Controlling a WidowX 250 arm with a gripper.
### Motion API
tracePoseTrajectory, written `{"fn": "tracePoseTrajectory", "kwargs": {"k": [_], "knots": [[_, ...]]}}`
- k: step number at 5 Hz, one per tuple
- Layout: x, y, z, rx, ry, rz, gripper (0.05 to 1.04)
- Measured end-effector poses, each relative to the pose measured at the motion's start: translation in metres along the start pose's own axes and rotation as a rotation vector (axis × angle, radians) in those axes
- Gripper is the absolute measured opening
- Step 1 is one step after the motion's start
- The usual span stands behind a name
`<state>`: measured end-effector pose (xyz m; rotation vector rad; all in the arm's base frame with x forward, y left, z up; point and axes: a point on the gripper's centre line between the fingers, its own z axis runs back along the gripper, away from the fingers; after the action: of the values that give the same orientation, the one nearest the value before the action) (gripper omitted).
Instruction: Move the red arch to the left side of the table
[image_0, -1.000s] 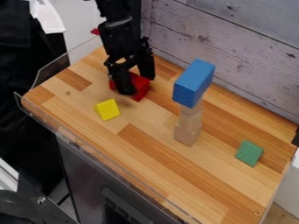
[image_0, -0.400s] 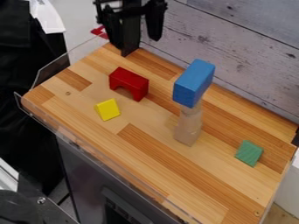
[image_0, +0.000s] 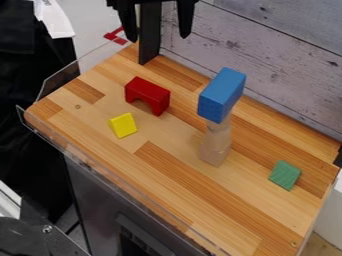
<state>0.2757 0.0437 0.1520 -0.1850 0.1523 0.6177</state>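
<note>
Cabinet: below the worktop's near long edge you have a dark grey cabinet front (image_0: 100, 215).
Worktop: your worktop (image_0: 180, 175) is striped wood, light and darker strips running lengthwise; a clear guard (image_0: 60, 85) lines its left short edge and near long edge.
Green block: you find it (image_0: 285, 175) near the right short edge.
Pale stack: this (image_0: 215, 150) stands upright right of the middle, with a blue block (image_0: 222, 95) lying lengthwise on top.
Yellow block: it (image_0: 123, 125) sits toward the left corner, between the red arch (image_0: 148, 94) and the near long edge.
Red arch: it stands on its two legs in the left part, apart from the yellow block, hollow side down. Its long axis runs roughly along the wall edge, and the curved cut-out faces your near long edge.
Gripper: your gripper (image_0: 158, 38) hangs above the far left corner, clear of the red arch, fingers spread wide with nothing pinched.
Post: a black upright (image_0: 150, 32) rises at that corner.
Wall: weathered grey-white boards (image_0: 274, 55) back the far long edge.
Room: beyond the guard, you see pale floor (image_0: 80, 15) with a red mark (image_0: 115, 37).
</note>
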Motion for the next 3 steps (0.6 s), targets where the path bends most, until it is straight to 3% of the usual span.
{"fn": "tracePoseTrajectory", "kwargs": {"k": [1,3], "knots": [[-0.012,-0.005,0.004,-0.034,-0.046,-0.116,0.998],[-0.031,-0.018,-0.005,0.198,-0.075,-0.186,0.998]]}}
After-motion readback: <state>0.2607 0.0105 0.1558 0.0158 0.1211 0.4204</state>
